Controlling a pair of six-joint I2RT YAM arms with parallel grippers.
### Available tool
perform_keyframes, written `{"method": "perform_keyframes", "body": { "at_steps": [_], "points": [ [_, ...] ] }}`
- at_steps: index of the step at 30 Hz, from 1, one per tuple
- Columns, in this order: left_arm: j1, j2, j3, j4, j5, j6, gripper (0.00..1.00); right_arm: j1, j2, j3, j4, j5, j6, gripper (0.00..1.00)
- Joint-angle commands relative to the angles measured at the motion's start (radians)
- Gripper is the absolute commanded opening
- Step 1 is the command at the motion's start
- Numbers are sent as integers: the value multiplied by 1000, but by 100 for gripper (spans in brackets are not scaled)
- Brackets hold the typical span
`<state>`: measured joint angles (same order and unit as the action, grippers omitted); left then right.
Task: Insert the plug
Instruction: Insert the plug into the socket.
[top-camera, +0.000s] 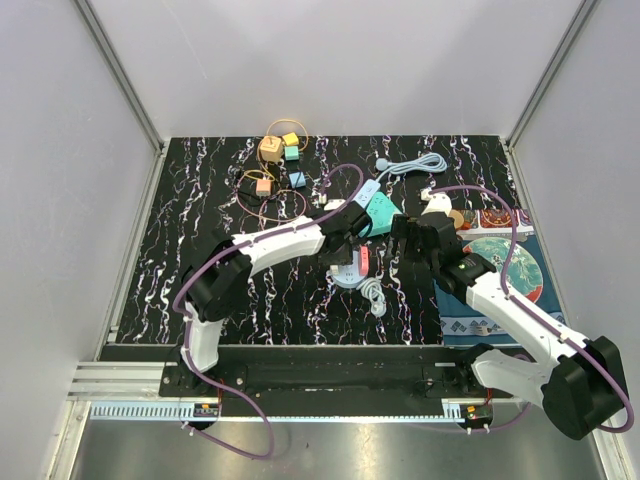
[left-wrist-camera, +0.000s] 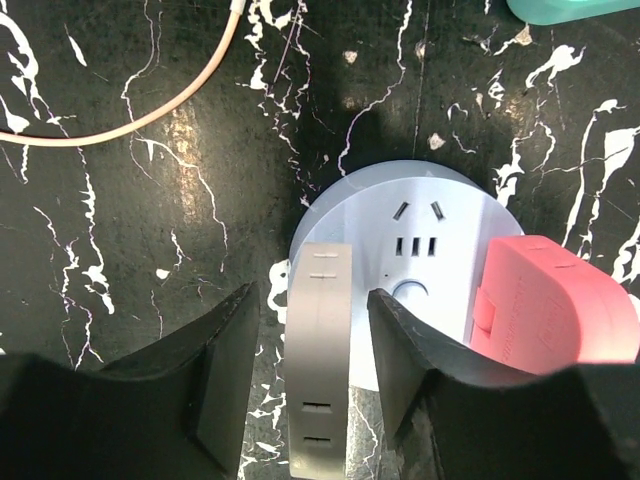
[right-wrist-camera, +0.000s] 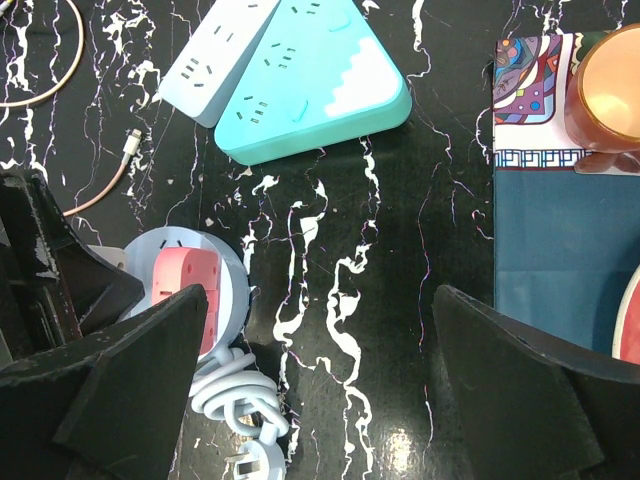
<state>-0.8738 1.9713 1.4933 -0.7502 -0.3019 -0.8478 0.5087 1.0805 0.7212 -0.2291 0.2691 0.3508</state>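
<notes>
The top external camera looks down from above and behind the near edge of the black marbled table (top-camera: 200, 200), taking in its whole surface. The left wrist camera points straight down, very close over the round socket hub (left-wrist-camera: 420, 230). The right wrist camera looks down from higher up, sharing that hub and the teal power strip (right-wrist-camera: 310, 90) with the overhead view.

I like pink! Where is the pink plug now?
In the left wrist view, the pink plug sits on the right side of the round blue socket, just right of the grey plug. The top view shows it near the middle of the table.
</notes>
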Motion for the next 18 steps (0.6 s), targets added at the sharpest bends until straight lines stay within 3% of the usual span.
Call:
{"method": "perform_keyframes", "body": {
  "at_steps": [1,18],
  "points": [
    [6,-52,44,-15,0,-8,51,11,-22,-3,42,-4,-15,100],
    [-8,-100,36,-46,26,-5,40,11,-19,-5,43,-7,-15,100]
  ]
}}
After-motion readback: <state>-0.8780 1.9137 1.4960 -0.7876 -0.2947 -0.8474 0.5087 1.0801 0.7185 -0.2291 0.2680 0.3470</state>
